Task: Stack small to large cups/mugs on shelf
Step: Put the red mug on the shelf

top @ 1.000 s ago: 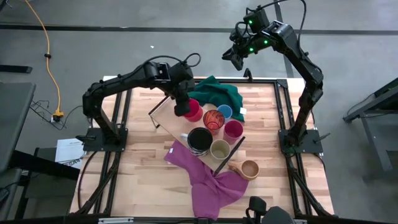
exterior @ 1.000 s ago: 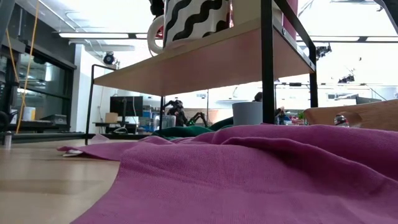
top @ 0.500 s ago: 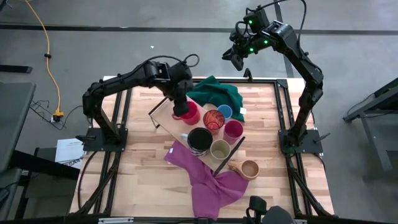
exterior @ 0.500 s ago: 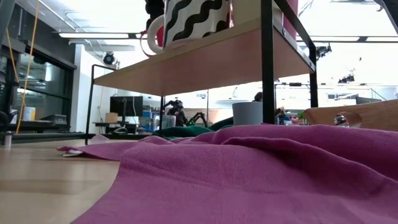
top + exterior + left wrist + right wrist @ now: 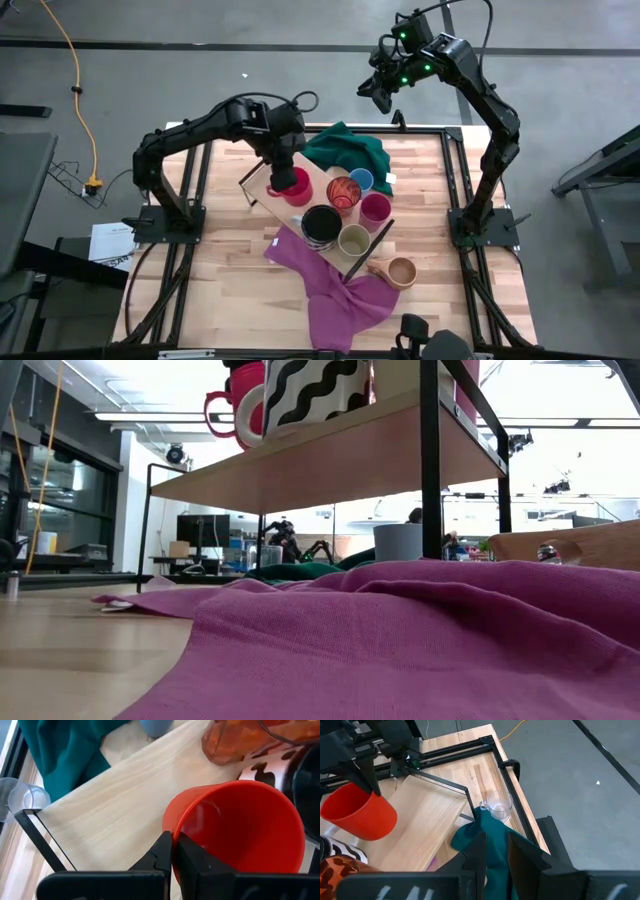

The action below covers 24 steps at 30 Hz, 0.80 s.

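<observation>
Left gripper jaws grip one red cup above the shelf, beside five other cups; right gripper jaws stand open.

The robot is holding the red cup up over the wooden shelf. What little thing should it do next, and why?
Probably lower it onto the bare end of the shelf. The left gripper is shut on the rim of the red cup, which looks lifted off the board in the right wrist view, and the other cups crowd the opposite end. The right gripper waits, raised beyond the table's far edge.
</observation>
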{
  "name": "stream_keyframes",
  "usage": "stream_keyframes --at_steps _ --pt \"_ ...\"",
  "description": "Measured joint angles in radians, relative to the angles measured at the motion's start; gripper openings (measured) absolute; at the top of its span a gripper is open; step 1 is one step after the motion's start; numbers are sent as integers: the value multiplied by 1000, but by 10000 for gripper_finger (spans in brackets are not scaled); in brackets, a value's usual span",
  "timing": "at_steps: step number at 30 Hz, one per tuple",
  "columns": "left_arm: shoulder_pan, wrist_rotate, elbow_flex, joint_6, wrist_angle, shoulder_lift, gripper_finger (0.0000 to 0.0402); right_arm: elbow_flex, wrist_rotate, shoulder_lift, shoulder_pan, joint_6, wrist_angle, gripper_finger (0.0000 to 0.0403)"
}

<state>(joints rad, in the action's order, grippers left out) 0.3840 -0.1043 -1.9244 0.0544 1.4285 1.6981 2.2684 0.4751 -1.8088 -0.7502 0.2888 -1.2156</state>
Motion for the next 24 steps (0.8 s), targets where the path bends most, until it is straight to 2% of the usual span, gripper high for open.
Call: stream_keyframes --at_steps 17,24 --pt "-29 -75 1 -2 42 7 0 0 0 0 0 0 0 69" --pt "-38 -34 1 3 41 7 0 0 0 0 0 0 0 69"
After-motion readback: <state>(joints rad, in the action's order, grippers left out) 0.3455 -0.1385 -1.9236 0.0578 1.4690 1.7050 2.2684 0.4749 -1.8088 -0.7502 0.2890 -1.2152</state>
